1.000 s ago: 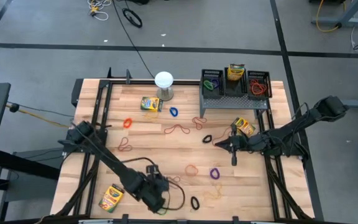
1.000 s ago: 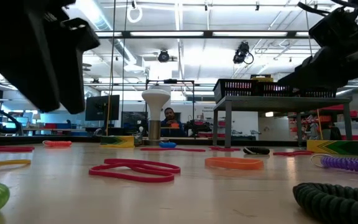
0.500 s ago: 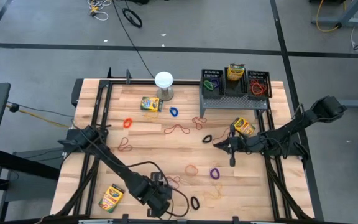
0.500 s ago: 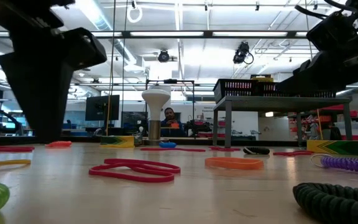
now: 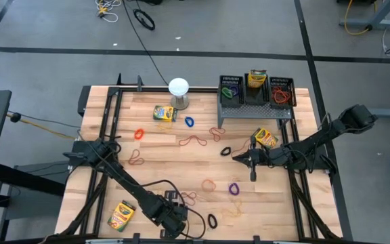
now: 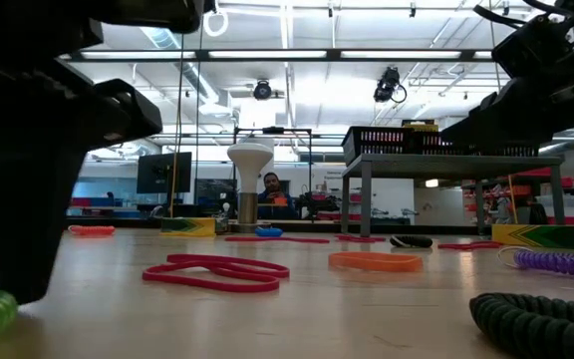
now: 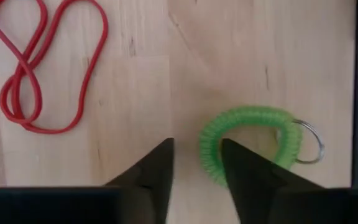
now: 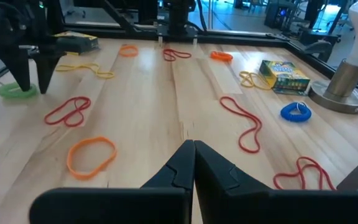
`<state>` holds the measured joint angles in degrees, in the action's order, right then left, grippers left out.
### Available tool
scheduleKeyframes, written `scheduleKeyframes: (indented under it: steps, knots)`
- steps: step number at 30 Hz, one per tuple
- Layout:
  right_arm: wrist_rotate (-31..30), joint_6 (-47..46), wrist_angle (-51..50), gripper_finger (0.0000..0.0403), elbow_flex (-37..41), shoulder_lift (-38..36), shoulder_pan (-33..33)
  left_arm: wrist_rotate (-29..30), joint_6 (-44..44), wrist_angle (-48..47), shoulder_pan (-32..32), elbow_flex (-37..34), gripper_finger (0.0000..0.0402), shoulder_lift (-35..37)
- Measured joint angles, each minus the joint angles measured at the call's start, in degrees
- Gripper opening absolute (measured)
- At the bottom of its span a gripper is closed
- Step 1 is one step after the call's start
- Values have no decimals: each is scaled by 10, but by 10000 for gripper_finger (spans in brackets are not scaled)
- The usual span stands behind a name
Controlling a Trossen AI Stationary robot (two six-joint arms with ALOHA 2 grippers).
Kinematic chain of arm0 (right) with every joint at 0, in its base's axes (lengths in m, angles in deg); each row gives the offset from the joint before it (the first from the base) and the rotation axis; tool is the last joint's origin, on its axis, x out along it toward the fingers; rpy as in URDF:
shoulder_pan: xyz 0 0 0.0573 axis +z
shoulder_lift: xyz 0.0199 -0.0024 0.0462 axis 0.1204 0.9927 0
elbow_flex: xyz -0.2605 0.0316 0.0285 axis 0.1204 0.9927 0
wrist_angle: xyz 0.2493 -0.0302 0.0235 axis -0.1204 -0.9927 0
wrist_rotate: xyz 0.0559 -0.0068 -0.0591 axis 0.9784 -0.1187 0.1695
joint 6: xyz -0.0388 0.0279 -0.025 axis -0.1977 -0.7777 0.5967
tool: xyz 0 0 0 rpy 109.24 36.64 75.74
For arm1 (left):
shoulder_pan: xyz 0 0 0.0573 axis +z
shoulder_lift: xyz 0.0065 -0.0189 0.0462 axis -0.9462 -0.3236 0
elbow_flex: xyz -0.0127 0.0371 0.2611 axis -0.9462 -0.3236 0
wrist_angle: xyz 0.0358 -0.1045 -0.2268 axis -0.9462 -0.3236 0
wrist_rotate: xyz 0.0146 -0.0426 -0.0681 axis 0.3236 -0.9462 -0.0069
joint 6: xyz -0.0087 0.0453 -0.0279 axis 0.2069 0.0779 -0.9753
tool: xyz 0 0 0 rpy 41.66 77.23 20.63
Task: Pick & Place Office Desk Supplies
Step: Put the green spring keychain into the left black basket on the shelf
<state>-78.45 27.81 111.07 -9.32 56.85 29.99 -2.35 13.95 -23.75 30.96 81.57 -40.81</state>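
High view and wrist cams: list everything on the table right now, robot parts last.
crayon boxes: four, yellow-green; three on the table, one in the middle bin
mesh bins: three, black, on the riser
riser: one, grey, back right
globe: one, white, back centre
rubber-band loops: many, mixed colours, scattered
green coil: one, front left
left gripper: open, astride the coil's edge
right gripper: shut, mid-right

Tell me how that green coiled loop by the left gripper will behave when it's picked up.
The green coiled loop looks like springy plastic coil, so it will probably stretch and sag rather than hold its shape. It seems light. The metal ring at one end will likely dangle. The left gripper straddles one side of it.
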Motion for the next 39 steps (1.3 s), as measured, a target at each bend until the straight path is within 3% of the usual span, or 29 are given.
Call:
scheduleKeyframes:
  steps: [5, 7, 15, 21, 26, 29, 32, 39]
  knots:
    - [0, 0, 0, 13, 0, 0, 0, 11, 18, -2, 0, 0, 34, 0]
    - [0, 0, 0, 13, 0, 0, 0, 28, 30, -6, 0, 0, 14, 0]
    - [0, 0, 0, 13, 0, 0, 0, 145, 51, -60, -12, 0, 9, 10]
    - [0, 0, 2, 13, 0, 0, 0, 278, 67, -54, -19, 0, 10, 37]
    - [0, 0, 7, 13, 0, 0, 0, 347, 71, -38, -19, -14, 10, 39]
    - [0, 6, 16, 14, 0, 0, 0, 360, 70, 35, -10, -75, 10, 45]
    - [0, 13, 22, 14, 0, 0, 0, 348, 84, 176, 4, -165, 10, 64]
    - [0, 20, 69, 14, -1, 34, 0, 296, 241, 708, 60, -400, 10, 136]
